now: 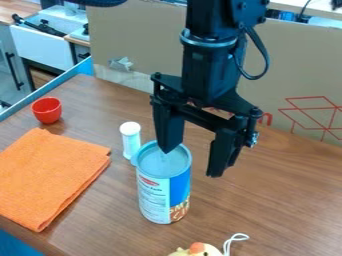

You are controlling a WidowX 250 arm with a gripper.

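My black gripper (pixel 190 162) hangs in the middle of the view with its two fingers spread apart and nothing between them. Its left finger stands over the top of a tall can (pixel 155 192), overlapping the can's far rim; whether they touch I cannot tell. The can is upright, with a white and blue label and a pale lid. Just behind it on the left stands a small white-capped bottle (pixel 131 139). An orange cloth (pixel 50 175) lies folded at the left, and a red cup (pixel 47 110) is behind the cloth.
A yellow toy (pixel 196 250) with an orange part and a white cord lies at the front edge of the view. The wooden table (pixel 280 200) is bounded by a cardboard panel (pixel 133 35) at the back and a blue edge (pixel 50 87) at the left.
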